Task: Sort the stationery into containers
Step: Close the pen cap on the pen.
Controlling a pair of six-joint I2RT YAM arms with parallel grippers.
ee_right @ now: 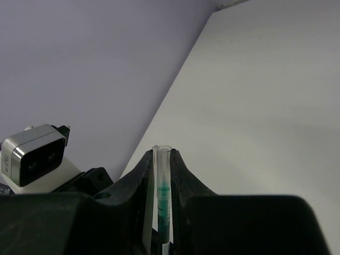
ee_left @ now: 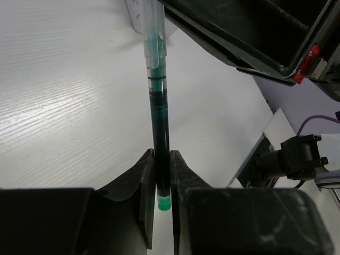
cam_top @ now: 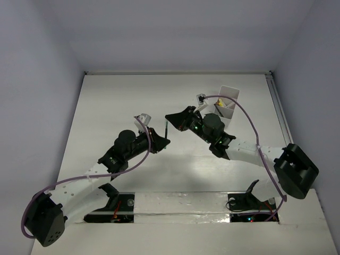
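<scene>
Pinching opposite ends of one thin, clear green-ink pen (ee_left: 159, 106) above the white table (cam_top: 106, 106), left fingers (ee_left: 144, 183) and right fingers (ee_right: 144, 175) clamp nearly closed; mismatched pulling may bend or drop it.

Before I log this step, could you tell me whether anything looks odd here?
Yes: the left pincer and the right pincer both grip the same green pen, one at each end, which is unusual for sorting.
</scene>
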